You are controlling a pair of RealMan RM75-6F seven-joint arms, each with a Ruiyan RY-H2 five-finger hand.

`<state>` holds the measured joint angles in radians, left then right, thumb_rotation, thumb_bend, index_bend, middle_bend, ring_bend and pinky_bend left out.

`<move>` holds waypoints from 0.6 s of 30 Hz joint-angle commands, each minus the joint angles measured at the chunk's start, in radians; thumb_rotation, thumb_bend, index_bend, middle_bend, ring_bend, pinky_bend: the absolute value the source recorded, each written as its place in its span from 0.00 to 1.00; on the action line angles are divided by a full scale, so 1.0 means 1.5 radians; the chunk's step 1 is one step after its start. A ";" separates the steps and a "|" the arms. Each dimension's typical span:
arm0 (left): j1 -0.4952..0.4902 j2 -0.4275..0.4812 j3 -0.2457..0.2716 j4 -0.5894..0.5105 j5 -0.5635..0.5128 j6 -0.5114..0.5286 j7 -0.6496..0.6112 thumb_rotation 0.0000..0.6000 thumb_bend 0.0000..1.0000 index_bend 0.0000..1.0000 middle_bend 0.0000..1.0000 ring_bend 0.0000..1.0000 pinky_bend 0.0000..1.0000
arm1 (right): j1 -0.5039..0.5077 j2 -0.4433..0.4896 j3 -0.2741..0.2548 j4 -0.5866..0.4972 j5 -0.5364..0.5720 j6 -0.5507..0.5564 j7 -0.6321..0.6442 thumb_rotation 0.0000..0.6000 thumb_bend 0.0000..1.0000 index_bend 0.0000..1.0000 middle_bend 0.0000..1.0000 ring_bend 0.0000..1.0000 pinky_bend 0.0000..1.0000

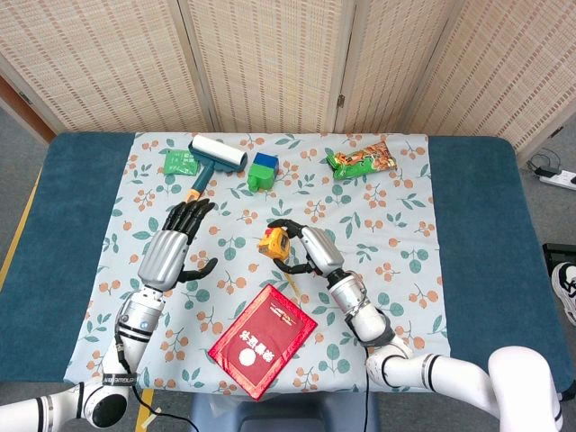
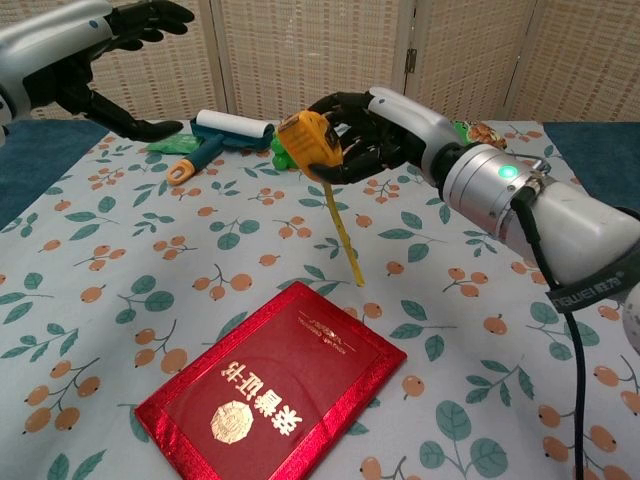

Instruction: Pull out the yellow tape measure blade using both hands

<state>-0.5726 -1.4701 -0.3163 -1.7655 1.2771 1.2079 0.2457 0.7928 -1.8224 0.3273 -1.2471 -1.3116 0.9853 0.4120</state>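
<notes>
My right hand (image 2: 375, 130) (image 1: 304, 249) grips the yellow tape measure case (image 2: 311, 138) (image 1: 272, 245) and holds it in the air above the middle of the flowered cloth. A short length of yellow blade (image 2: 342, 233) hangs down from the case, its tip just above the red booklet (image 2: 270, 383) (image 1: 262, 339). My left hand (image 1: 170, 249) (image 2: 85, 50) is raised on the left with its fingers spread, holding nothing, well apart from the tape.
A lint roller (image 1: 214, 160), a green packet (image 1: 179, 161), a green and blue block (image 1: 262, 171) and a snack bag (image 1: 361, 160) lie along the far edge of the cloth (image 1: 405, 216). Folding screens stand behind the table.
</notes>
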 commanded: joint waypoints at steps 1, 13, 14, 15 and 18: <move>-0.010 -0.012 0.001 0.000 -0.001 0.003 0.012 1.00 0.35 0.06 0.08 0.04 0.00 | 0.013 -0.035 0.006 0.043 -0.014 0.014 0.040 1.00 0.38 0.57 0.46 0.46 0.33; -0.049 -0.062 0.000 0.018 -0.010 0.005 0.038 1.00 0.35 0.06 0.08 0.04 0.00 | 0.038 -0.066 0.014 0.074 -0.021 0.021 0.042 1.00 0.38 0.57 0.46 0.46 0.32; -0.052 -0.065 0.000 0.020 -0.012 0.004 0.039 1.00 0.35 0.06 0.08 0.04 0.00 | 0.039 -0.067 0.014 0.074 -0.021 0.021 0.040 1.00 0.38 0.57 0.46 0.46 0.32; -0.055 -0.069 -0.001 0.023 -0.016 0.003 0.041 1.00 0.35 0.06 0.08 0.04 0.00 | 0.041 -0.068 0.015 0.072 -0.020 0.021 0.037 1.00 0.38 0.57 0.46 0.46 0.32; -0.060 -0.079 -0.003 0.034 -0.024 0.004 0.040 1.00 0.35 0.06 0.08 0.04 0.00 | 0.041 -0.070 0.016 0.072 -0.018 0.025 0.030 1.00 0.38 0.57 0.46 0.46 0.32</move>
<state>-0.6596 -1.5840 -0.3190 -1.7182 1.2451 1.2140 0.3062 0.8543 -1.9261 0.3504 -1.1399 -1.3396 1.0203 0.4600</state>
